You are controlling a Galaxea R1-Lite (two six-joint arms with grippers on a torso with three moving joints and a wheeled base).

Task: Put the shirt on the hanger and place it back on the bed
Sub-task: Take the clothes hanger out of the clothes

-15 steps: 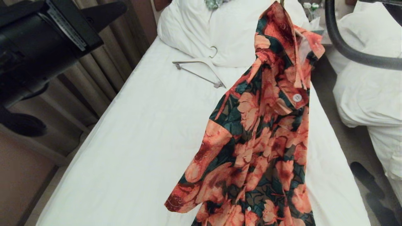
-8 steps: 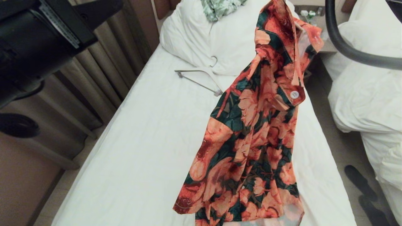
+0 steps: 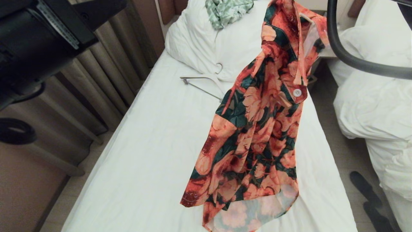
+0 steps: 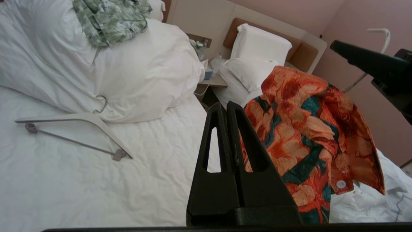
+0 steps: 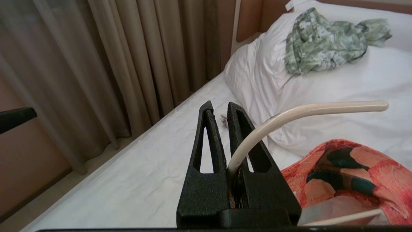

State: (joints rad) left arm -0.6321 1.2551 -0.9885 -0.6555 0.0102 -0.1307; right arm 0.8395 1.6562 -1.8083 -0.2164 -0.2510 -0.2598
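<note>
Right gripper [image 5: 219,109] fingers clamped on the hanger [image 5: 309,111] hook; shirt [image 3: 264,122] hangs from it above the bed [image 3: 154,154]. Left gripper [image 4: 227,108] closed, empty. Risk: thin hook twists in the grip, or the shirt slides off one shoulder while being lowered.

Shirt [image 3: 257,129]: orange-pink flowers on dark green and brown, white buttons
Bed [image 3: 154,154]: plain white
Cloth [image 3: 227,9]: mint-green patterned
Curtains [image 3: 106,80]: beige

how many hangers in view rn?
2. One hanger is held in the right pincer with the shirt on it; another lies on the bed below the pillow.
</note>
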